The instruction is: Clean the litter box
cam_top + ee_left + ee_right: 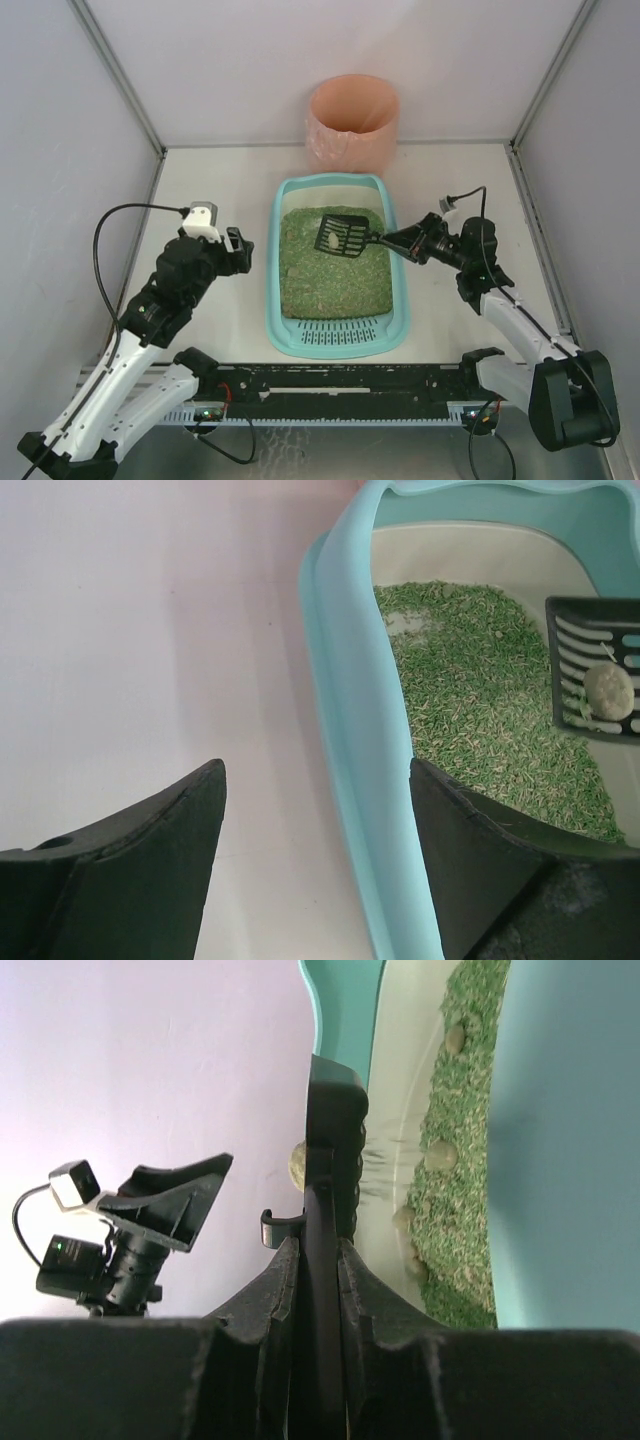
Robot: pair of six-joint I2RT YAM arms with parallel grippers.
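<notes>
The teal litter box (275, 290) lies mid-table, filled with green-brown granules (330, 275), its slotted grate (340, 328) at the near end. My right gripper (392, 240) is shut on the handle of the black slotted scoop (344, 235), held over the far part of the litter. A pale clump (327, 238) rests in the scoop; it also shows in the left wrist view (608, 688). In the right wrist view the scoop handle (322, 1260) is pinched between my fingers. My left gripper (240, 250) is open, in the air to the left of the box, not touching.
A round pink-orange bin (352, 120) stands at the back, just behind the litter box. Several more clumps (440, 1155) lie in the litter along the box wall. Grey enclosure walls close in the left, right and back.
</notes>
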